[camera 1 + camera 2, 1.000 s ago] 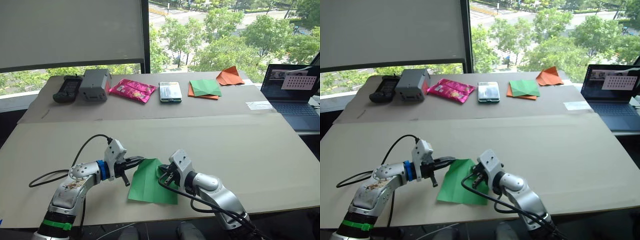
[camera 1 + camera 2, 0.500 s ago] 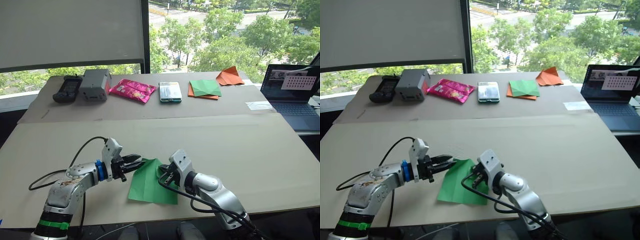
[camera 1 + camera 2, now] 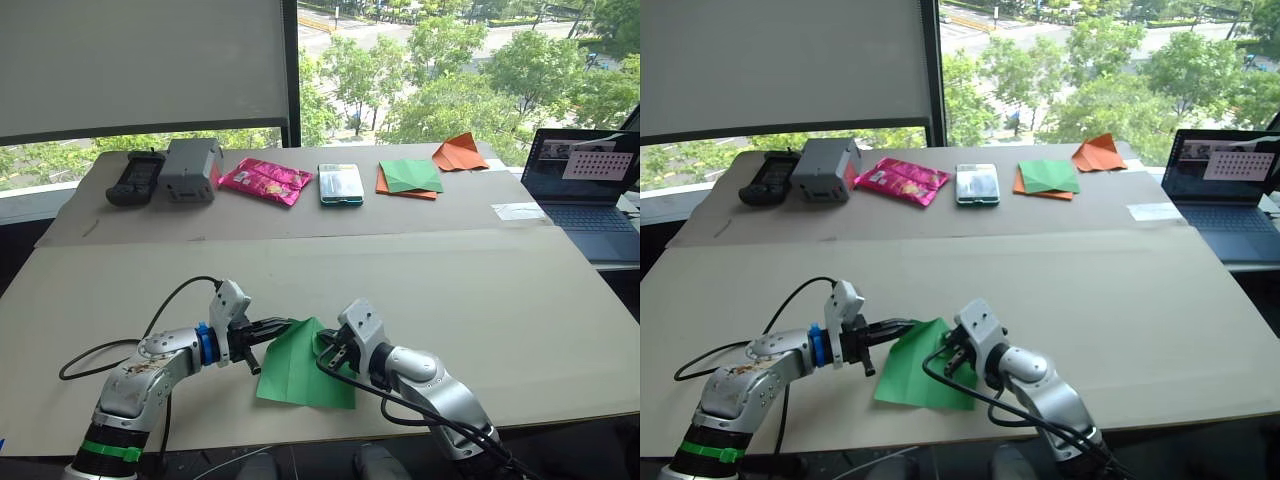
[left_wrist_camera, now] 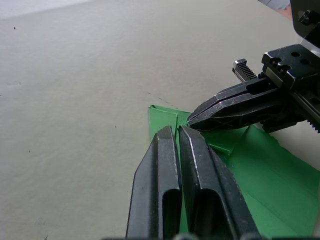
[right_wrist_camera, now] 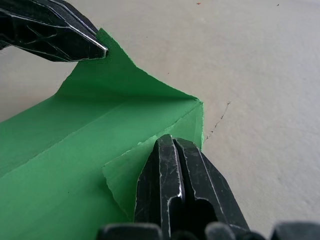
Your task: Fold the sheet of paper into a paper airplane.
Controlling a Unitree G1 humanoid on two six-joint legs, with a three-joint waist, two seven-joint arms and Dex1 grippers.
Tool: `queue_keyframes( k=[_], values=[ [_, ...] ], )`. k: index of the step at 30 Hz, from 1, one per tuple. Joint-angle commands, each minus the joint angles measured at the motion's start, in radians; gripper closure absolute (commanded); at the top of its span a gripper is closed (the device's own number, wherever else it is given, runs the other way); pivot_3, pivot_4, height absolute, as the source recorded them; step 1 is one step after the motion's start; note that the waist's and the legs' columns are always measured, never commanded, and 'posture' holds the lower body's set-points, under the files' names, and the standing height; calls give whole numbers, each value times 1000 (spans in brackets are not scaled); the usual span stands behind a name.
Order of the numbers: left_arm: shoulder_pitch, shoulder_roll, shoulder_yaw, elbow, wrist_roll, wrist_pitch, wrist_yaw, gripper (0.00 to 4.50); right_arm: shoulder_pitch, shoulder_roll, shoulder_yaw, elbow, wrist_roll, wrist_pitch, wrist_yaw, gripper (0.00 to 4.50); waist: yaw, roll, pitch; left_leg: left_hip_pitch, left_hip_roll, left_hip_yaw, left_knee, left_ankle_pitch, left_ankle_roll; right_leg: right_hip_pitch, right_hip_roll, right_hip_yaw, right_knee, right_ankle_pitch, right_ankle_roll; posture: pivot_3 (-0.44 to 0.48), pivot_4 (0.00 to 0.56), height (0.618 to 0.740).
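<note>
Two grippers meet over one sheet of paper (image 3: 303,364), bright green and creased, lying at the near middle of the brown table (image 3: 450,300).

Left gripper (image 3: 283,324): black fingers pressed together with barely a slit between them, tips pinching the sheet's far left corner, which is lifted off the table. In the left wrist view the closed fingers (image 4: 165,190) lie over the green edge, tip to tip with the other gripper.

Right gripper (image 3: 326,349): fingers closed flat against each other, resting on the sheet's far right part. In the right wrist view the closed fingers (image 5: 172,185) press on a small folded flap beside a raised crease; whether paper lies between them cannot be told.

Sheet of paper: partly folded, near edge flat on the table, far edge curled upward between the two grippers.

Back of the table, left to right: a black remote (image 3: 134,178), a grey box (image 3: 190,169), a pink snack packet (image 3: 265,181), a small clear-lidded plastic case, a stack of green and orange paper (image 3: 408,178), an orange folded paper (image 3: 459,152).

Right edge: a laptop (image 3: 582,180) with its screen lit, standing off the table, and a clear strip of tape (image 3: 518,211) near it on the table.
</note>
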Motion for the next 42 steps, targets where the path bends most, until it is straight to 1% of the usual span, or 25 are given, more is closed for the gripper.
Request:
queue_keyframes(
  k=[1, 5, 10, 14, 23, 31, 42],
  values=[
    [-7, 25, -14, -28, 27, -43, -20, 4477, 9, -1, 1, -15, 2, 15, -6, 4500, 0, 0, 0, 0, 0, 0, 0, 0, 0, 0, 0, 0, 0, 0, 0, 0, 150, 740],
    [8, 56, -79, -33, 123, -141, -33, 4477, 6, 0, -1, -18, 5, 13, -3, 4500, 0, 0, 0, 0, 0, 0, 0, 0, 0, 0, 0, 0, 0, 0, 0, 0, 150, 740],
    [5, 35, -152, 12, 202, -225, -31, 4477, -2, 0, -4, -28, 11, 7, 3, 4500, 1, 0, 0, 0, 0, 0, 0, -1, -2, 0, 0, 0, 0, 0, 0, 0, 150, 740],
    [11, 26, -181, 23, 216, -228, -41, 4477, -9, 0, -3, -40, 13, 8, 8, 4500, 0, 0, 0, 0, 0, 0, 0, -1, -2, 0, 0, 0, 0, 0, 0, 0, 150, 740],
    [15, 34, -185, 39, 231, -224, -53, 4477, -34, 34, 2, -69, 46, -19, 37, 4500, -1, 1, 0, 0, 0, 0, 0, 0, -1, 0, 0, 0, 0, 0, 0, 0, 150, 740],
    [17, 37, -188, 35, 234, -220, -53, 4477, -84, 44, 33, 2, 33, -36, 52, 4500, 0, 1, 0, 0, 0, 0, 0, 0, 0, 0, 0, 0, 0, 0, 0, 0, 150, 740],
    [20, 41, -186, 27, 233, -218, -53, 4477, -68, 38, 64, 107, 15, -39, 59, 4500, -1, 1, -1, 0, 0, 0, 0, 0, 0, 0, 0, 0, 0, 0, 0, 0, 150, 740]
  ],
)
